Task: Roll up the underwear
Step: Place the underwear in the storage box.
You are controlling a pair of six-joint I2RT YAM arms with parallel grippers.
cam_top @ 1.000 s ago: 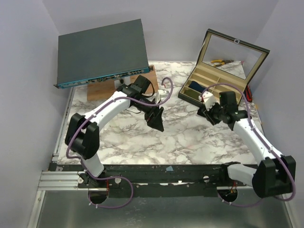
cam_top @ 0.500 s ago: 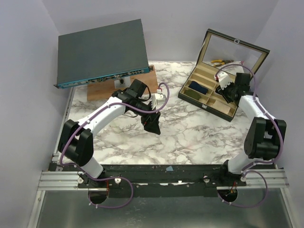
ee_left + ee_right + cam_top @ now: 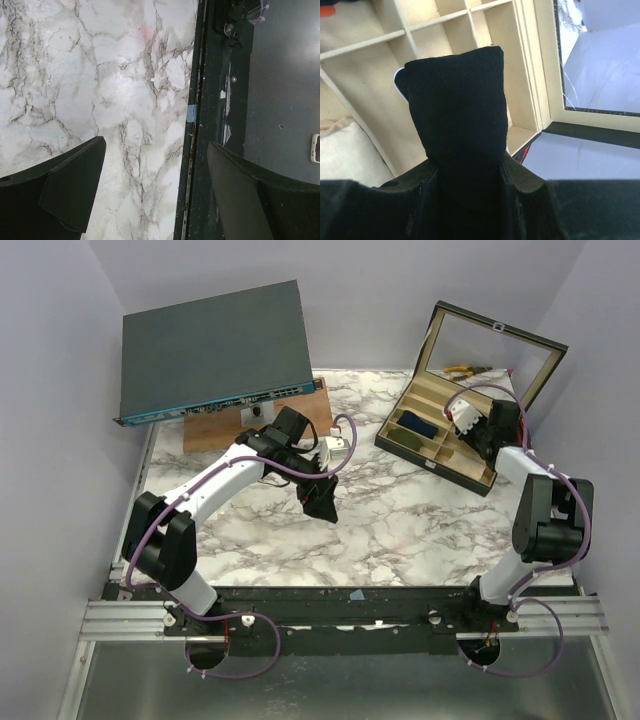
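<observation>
The right arm (image 3: 528,475) is swinging off the open tabletop (image 3: 400,530). It is now hanging over the compartmented box (image 3: 437,464), whereas a second ago it was working mid-table. The right jaws are pinching the underwear (image 3: 456,100), which is already bundled into a tight black roll with a sliver of white trim showing. They are holding it above a bare cream compartment. This is suggesting that the rolling itself is done and only the stowing is remaining. The left arm (image 3: 225,478) is barely shifting, and the left jaws are standing wide apart and empty over the marble. Counting: two arms, one underwear, one dark blue roll (image 3: 415,426) lying in the box, one box, and one grey flat device (image 3: 215,350) at the back.
</observation>
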